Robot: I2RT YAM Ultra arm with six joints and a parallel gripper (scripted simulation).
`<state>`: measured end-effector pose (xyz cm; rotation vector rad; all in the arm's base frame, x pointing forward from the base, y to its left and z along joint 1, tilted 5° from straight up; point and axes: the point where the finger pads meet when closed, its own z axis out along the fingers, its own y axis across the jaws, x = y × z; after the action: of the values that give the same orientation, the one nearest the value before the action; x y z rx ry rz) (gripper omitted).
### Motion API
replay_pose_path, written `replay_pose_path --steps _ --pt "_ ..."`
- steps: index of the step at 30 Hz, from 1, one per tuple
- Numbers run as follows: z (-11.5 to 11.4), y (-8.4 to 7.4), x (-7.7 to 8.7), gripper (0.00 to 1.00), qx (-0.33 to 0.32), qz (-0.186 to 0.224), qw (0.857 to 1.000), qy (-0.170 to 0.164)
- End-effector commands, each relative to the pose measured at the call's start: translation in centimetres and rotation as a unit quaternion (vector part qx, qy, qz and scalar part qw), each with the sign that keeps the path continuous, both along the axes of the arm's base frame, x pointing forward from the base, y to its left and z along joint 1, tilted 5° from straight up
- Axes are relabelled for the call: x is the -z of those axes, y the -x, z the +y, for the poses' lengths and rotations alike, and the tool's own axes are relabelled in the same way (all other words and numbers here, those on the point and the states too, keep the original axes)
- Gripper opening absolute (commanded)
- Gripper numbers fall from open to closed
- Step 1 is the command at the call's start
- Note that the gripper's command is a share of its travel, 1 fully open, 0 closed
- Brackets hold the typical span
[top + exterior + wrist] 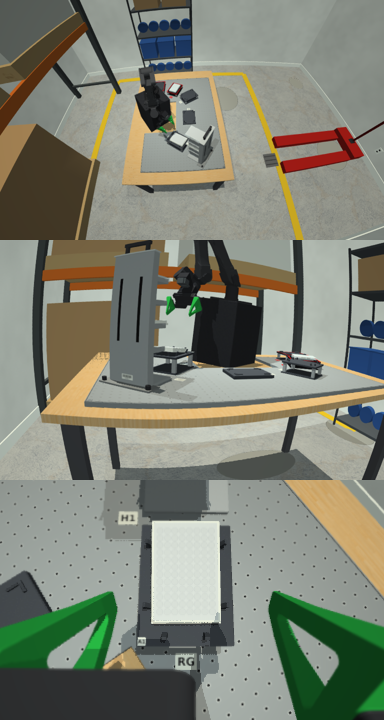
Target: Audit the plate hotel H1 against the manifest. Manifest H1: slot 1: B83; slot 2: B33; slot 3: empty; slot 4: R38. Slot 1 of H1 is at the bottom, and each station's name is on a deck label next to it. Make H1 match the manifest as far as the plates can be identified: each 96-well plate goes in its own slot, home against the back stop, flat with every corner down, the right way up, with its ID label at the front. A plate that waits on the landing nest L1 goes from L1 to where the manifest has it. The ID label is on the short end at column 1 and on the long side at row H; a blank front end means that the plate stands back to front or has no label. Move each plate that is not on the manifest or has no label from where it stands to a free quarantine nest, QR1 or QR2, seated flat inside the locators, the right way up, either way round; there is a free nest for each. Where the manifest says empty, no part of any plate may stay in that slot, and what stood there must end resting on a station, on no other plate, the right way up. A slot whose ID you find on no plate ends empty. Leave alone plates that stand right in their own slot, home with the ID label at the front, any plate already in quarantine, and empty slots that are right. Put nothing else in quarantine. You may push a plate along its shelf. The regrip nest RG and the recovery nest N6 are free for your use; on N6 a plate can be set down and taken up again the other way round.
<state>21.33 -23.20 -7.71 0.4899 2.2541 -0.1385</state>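
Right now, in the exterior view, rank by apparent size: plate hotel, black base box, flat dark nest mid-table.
1. Plate hotel, though it stands nearest the camera.
2. Black base box.
3. Flat dark nest.

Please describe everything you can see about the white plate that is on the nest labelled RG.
The white plate is a pale rectangle with a faint grid of wells on top. It lies flat on the dark raised RG nest, between its small locator tabs, a short end toward the H1 hotel. No ID label can be seen from above. The open gripper hangs above it, green fingers apart, not touching.
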Motion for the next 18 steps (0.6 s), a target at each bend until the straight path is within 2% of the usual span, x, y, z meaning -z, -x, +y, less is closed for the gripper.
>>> replay_pose_path --steps 1,5,7,13,16,18 --pt "1.0 0.6 -0.6 1.0 -0.001 0.003 1.0 -0.018" --pt "0.9 0.7 -1.6 1.0 -0.001 0.003 1.0 -0.018" --pt "0.9 0.7 -1.6 1.0 -0.001 0.003 1.0 -0.018" --pt "-0.8 0.1 -4.0 1.0 -0.001 -0.006 1.0 0.002" --pt "-0.9 0.2 -4.9 1.0 -0.001 -0.006 1.0 0.002" --pt "0.0 -0.8 -4.9 1.0 -0.03 0.005 1.0 0.008"
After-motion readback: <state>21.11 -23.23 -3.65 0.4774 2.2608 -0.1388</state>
